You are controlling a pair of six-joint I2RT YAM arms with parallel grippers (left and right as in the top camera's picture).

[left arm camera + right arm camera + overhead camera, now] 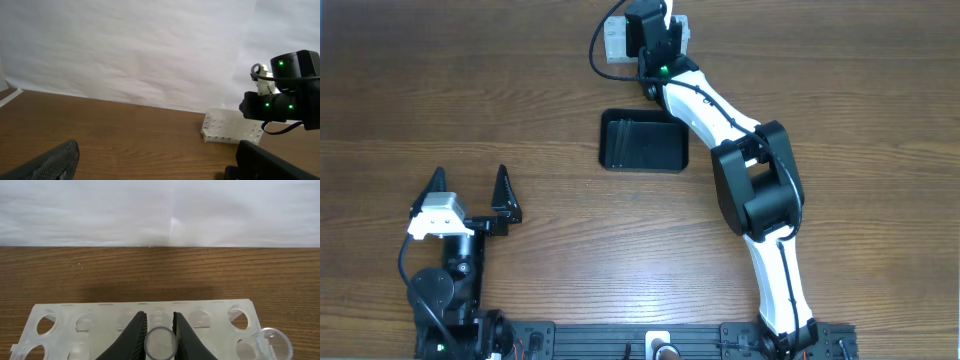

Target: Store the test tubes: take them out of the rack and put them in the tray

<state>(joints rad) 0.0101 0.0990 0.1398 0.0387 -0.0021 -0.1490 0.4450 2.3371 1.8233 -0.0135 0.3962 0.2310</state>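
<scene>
The white test tube rack (100, 322) stands at the table's far edge, also seen in the top view (613, 40) and the left wrist view (231, 127). My right gripper (159, 316) hangs over the rack (655, 45), shut on the rim of a clear test tube (160, 344) that stands upright in a hole. A second clear tube (271, 345) stands near the rack's corner. The black tray (643, 142) lies nearer the arms, with faint clear shapes in its left half. My left gripper (470, 177) rests open near its base, far from the rack.
Bare brown wood surrounds the tray and the rack. A white wall rises right behind the rack (125, 50). The right arm's white links (720, 110) pass over the tray's right side. The left fingers (50, 162) frame the left wrist view.
</scene>
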